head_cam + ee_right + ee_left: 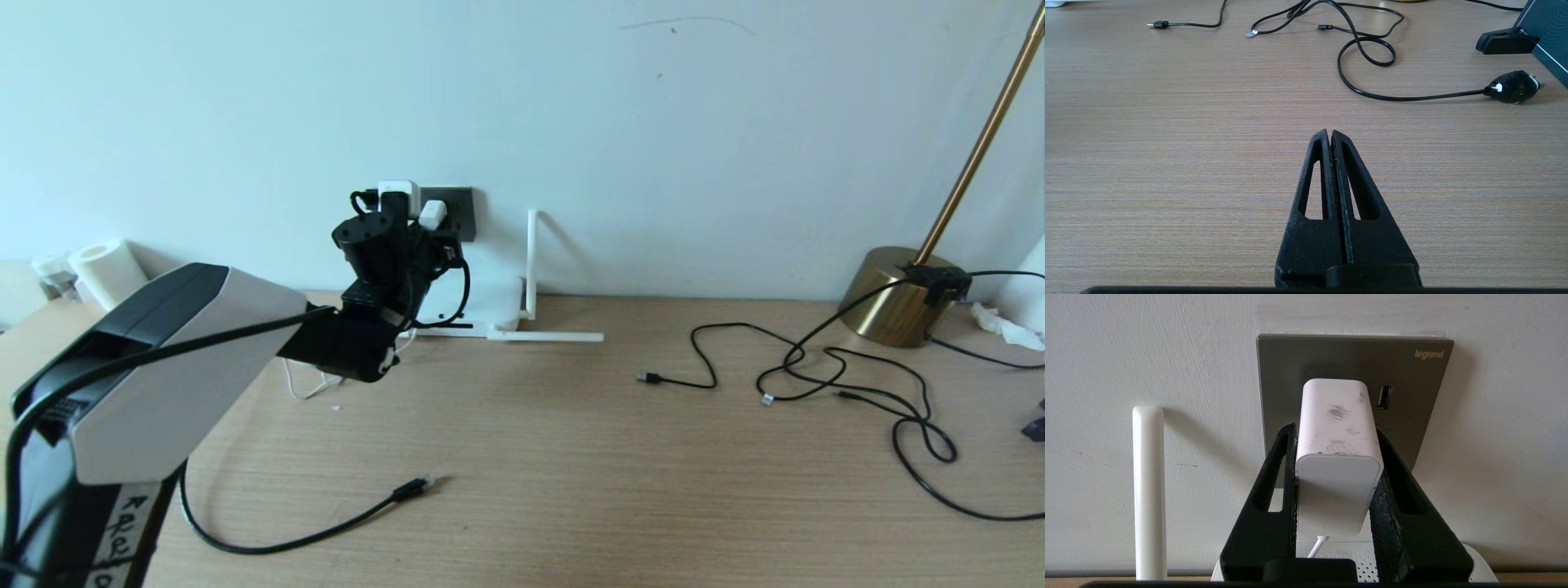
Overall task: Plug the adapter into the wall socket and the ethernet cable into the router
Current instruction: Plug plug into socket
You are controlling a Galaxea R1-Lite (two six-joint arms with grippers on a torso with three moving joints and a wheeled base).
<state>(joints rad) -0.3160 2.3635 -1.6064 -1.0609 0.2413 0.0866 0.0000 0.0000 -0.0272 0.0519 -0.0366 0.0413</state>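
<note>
The adapter (1337, 457) is a small, hard, light block against the wall socket (1425, 412); the left gripper (1337, 490) pinches its smooth flat sides, the best spot, right gripper (1329, 136) pressed together

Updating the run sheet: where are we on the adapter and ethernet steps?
Done: nothing clearly finished. In hand: the left gripper is clamped on the adapter, held at the wall socket; whether it is fully seated cannot be told. Left: the ethernet cable lies loose on the table, not in the router. The right gripper is shut and empty above the table.
</note>
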